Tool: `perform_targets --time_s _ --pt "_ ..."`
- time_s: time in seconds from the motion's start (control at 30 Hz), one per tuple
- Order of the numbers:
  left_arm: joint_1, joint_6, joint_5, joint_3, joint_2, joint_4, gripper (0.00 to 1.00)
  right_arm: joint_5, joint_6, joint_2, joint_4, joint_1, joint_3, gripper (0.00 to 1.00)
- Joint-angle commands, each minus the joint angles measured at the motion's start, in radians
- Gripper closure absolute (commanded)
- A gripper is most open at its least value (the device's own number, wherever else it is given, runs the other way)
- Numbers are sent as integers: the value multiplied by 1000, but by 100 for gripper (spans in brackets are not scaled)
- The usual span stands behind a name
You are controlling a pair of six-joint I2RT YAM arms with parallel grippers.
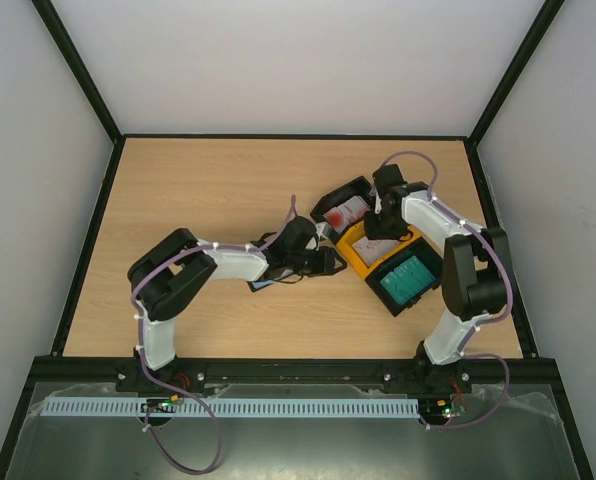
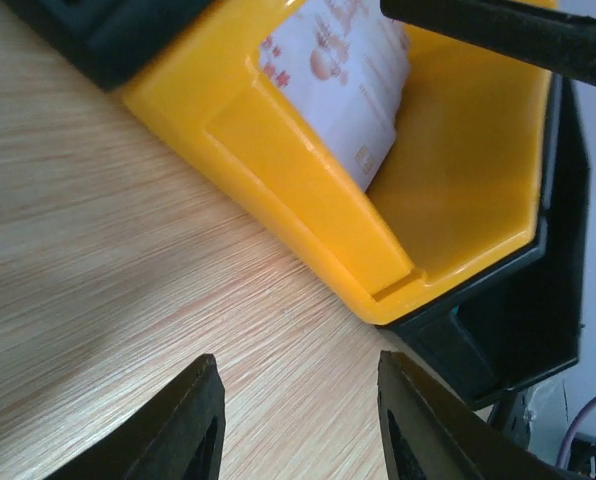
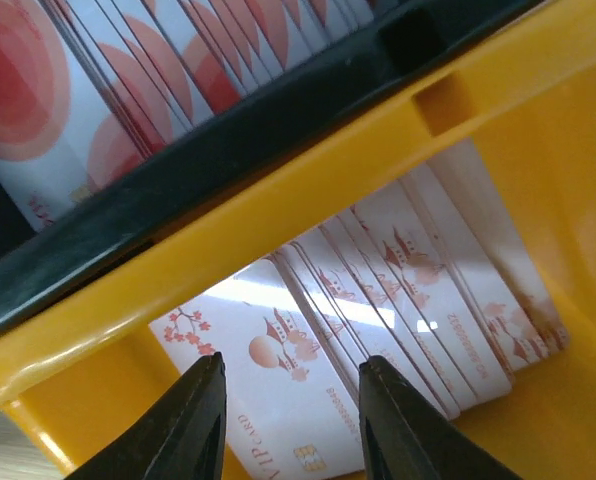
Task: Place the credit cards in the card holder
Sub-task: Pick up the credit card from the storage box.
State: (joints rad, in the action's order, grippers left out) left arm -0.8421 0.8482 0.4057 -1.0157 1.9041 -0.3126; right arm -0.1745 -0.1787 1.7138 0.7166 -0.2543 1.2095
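Yellow bin [image 3: 498, 130] lies beneath the right claw [image 3: 290, 400], its arm [image 1: 458, 270] bent leftward.

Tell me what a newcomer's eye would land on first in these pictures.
The bright yellow bin stands out right of centre on the table. It sits between black bins holding red-and-white cards and teal cards. The right gripper hangs open just above a fanned row of pale cards inside the yellow bin, while the left gripper is open over bare wood beside it.
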Motion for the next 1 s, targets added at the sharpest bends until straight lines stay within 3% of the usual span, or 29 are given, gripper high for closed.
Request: perform_targets --time_s 0.0,0.33,0.5,0.8,0.97 --pt "-19 60 -36 -23 52 -68 57 -27 50 59 18 5 20 64" --pt "-26 105 -50 -121 147 -64 58 -44 55 124 6 5 6 64" --pt "-25 103 -40 -166 190 -49 65 -59 53 131 4 4 -1 65" --pt "-26 101 -48 -184 212 -20 69 -38 36 166 12 5 5 57" --pt "-26 98 -54 -194 218 -3 69 -102 29 144 25 5 -1 73"
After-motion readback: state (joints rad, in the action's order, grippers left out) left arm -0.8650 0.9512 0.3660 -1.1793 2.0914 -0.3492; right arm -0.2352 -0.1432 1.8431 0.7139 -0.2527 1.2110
